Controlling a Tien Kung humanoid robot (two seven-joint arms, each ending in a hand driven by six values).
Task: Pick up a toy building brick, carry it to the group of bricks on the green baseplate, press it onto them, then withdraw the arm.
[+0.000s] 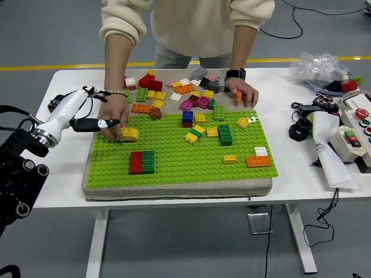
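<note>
My left hand (pixel 93 109) hovers over the table's left side, just off the left edge of the green baseplate (pixel 179 153). Its fingers are spread and hold nothing; the black thumb points right. A person's hand (pixel 116 114) rests beside it on a yellow brick (pixel 130 134) on the baseplate. A red and green brick pair (pixel 142 162) stands nearer the front. Blue (pixel 188 118), yellow-green (pixel 196 134) and dark green (pixel 225 134) bricks sit mid-plate. Loose bricks (pixel 174 92) lie heaped behind the plate.
The person's other hand (pixel 242 91) rests at the pile's right end by an orange brick (pixel 238 96). A black adapter (pixel 55 103) and cable lie at the left. A control box (pixel 353 136), paper and a plastic bag (pixel 319 65) crowd the right side.
</note>
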